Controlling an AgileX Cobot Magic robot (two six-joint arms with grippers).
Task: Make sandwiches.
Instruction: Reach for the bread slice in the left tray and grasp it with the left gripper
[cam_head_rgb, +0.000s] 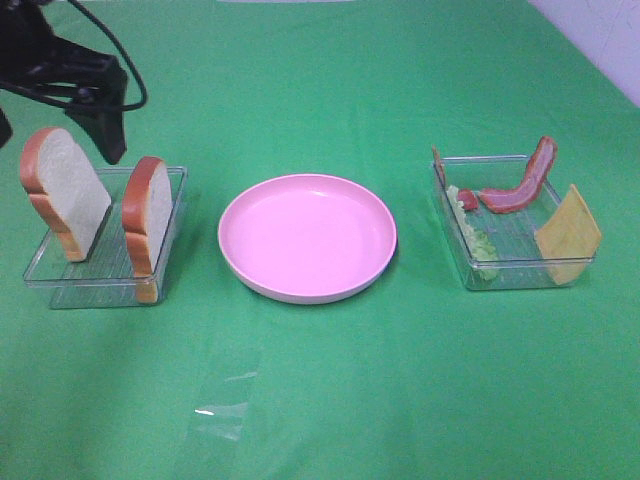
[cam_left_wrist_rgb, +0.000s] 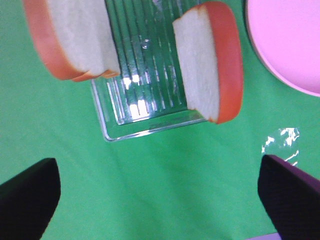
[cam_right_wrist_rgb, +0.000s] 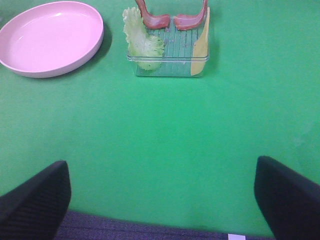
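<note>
Two toy bread slices (cam_head_rgb: 65, 195) (cam_head_rgb: 148, 210) with orange-brown crust stand on edge in a clear tray (cam_head_rgb: 100, 275) at the left. In the left wrist view they appear as one slice (cam_left_wrist_rgb: 75, 40) and another slice (cam_left_wrist_rgb: 210, 65). My left gripper (cam_head_rgb: 105, 135) (cam_left_wrist_rgb: 160, 200) hovers open high above the near side of that tray and holds nothing. A clear tray (cam_head_rgb: 510, 270) at the right holds pale green lettuce (cam_right_wrist_rgb: 142, 42), bacon strips (cam_head_rgb: 520, 185) and a yellow-orange cheese slice (cam_head_rgb: 568, 235). My right gripper (cam_right_wrist_rgb: 162, 200) is open and empty above bare cloth, well short of that tray; the high view does not show it.
A round pink plate (cam_head_rgb: 307, 235) sits between the two trays on the green cloth. A scrap of clear plastic film (cam_head_rgb: 225, 400) lies on the cloth in front of the left tray.
</note>
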